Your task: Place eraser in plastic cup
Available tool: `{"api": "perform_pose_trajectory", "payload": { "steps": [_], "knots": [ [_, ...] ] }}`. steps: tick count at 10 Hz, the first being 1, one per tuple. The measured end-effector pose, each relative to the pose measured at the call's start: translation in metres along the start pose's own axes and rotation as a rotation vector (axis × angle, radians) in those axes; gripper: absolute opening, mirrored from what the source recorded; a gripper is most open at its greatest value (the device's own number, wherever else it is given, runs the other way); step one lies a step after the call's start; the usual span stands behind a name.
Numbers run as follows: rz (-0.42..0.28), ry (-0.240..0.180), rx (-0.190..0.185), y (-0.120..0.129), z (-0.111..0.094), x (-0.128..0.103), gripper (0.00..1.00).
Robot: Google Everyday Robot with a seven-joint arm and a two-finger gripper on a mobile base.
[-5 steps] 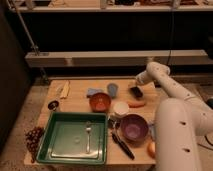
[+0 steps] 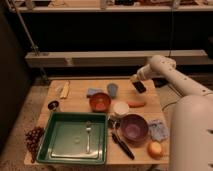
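My gripper hangs over the table's back right part, well above the wood, at the end of the white arm. A dark block shape sits at its tip; I cannot tell whether this is the eraser or part of the gripper. A blue-grey plastic cup lies to the gripper's left, near the table's back middle. A white cup stands in front of it, beside a red bowl. No separate eraser shows on the table.
An orange carrot lies just in front of the gripper. A purple bowl, blue sponge, orange fruit and black-handled tool sit front right. A green tray holds a fork. A banana and grapes are at left.
The gripper has risen slightly and shifted a little to the right. The objects on the table have not moved.
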Motion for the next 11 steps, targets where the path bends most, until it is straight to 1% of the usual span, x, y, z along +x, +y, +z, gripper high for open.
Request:
{"api": "perform_pose_trajectory", "payload": {
  "steps": [1, 2, 3, 4, 5, 6, 7, 8, 9, 11],
  "knots": [
    [-0.012, 0.030, 0.009, -0.008, -0.015, 0.005, 0.00],
    [-0.038, 0.078, 0.027, -0.017, -0.032, 0.007, 0.00],
    [-0.055, 0.114, 0.038, -0.022, -0.042, 0.008, 0.00],
    [-0.074, 0.135, 0.048, -0.029, -0.045, 0.009, 0.00],
    [-0.115, 0.162, 0.060, -0.044, -0.047, 0.013, 0.00],
    [-0.148, 0.167, 0.059, -0.054, -0.047, 0.015, 0.00],
    [-0.175, 0.164, 0.074, -0.065, -0.042, 0.017, 0.00],
    [-0.214, 0.170, 0.109, -0.084, -0.032, 0.025, 0.00],
    [-0.238, 0.184, 0.135, -0.093, -0.027, 0.028, 0.00],
    [-0.280, 0.218, 0.181, -0.101, -0.020, 0.034, 0.00]
  ]
}}
